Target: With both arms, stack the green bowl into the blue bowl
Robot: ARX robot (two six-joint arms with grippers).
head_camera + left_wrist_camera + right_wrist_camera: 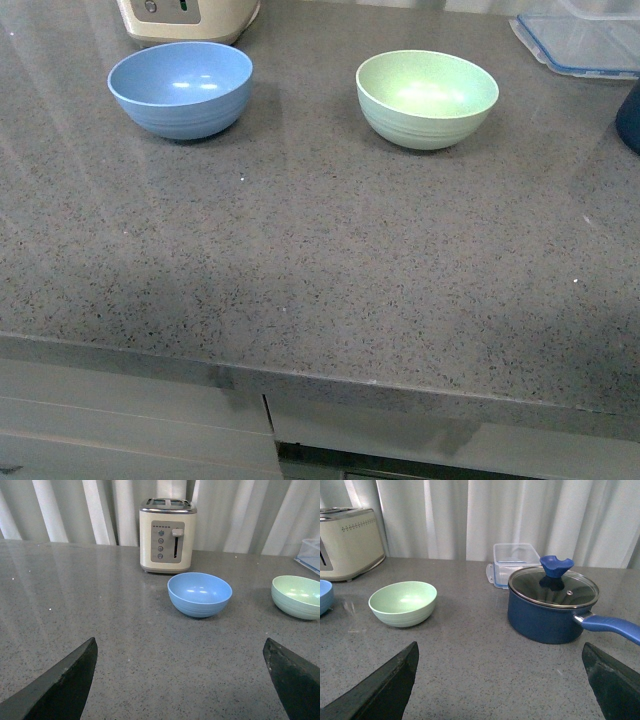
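Left pincer (pixel 180 680), right pincer (pixel 500 680) wide open, empty | green bowl (pixel 403 603) ahead of right pincer, blue bowl (pixel 199 594) ahead of left | step: pre-reach | next: right pincer must close on green rim

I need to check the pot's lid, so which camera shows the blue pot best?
The right wrist view: the blue pot appears almost whole, glass lid on, handle cut off at the frame's edge. The front view catches only a dark sliver of it at the right edge. The left wrist view does not show it.
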